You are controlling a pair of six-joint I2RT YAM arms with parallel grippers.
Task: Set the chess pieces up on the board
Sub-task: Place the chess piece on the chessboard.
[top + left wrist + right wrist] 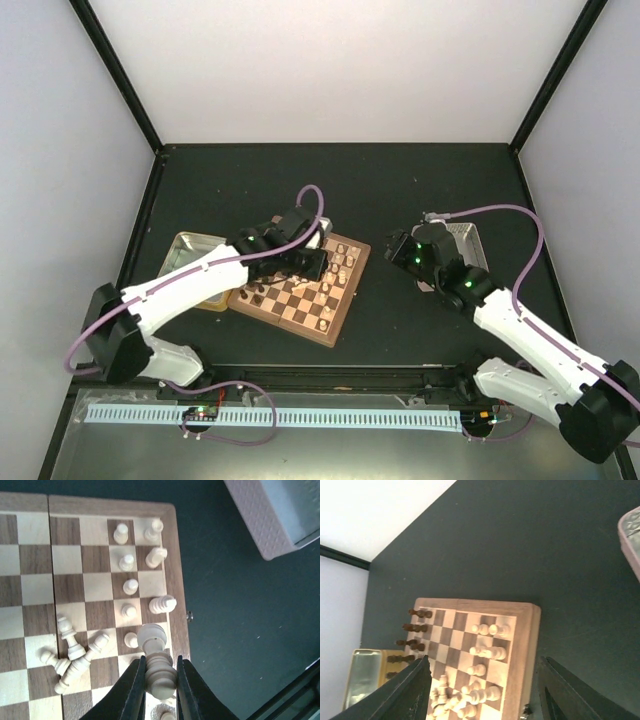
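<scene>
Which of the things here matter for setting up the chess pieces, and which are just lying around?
For the job: board; cream chess pieces; dark chessmen; held cream piece, gripped in the left jaws.
Lying about: gold tin tray; pinkish-grey tray.

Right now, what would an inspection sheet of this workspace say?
Surface: dark table top.
Job's things: chessboard; cream pieces standing in two rows along one edge; toppled pieces heaped on the squares; dark pieces along the opposite edge.
Clutter: gold tin tray beside the board; pinkish-grey tray.
Claws: left claw shut on a cream piece near the board's edge; right claw open, holding nothing.
Cables: a purple cable along each arm.
Surroundings: pale walls, black frame posts.
</scene>
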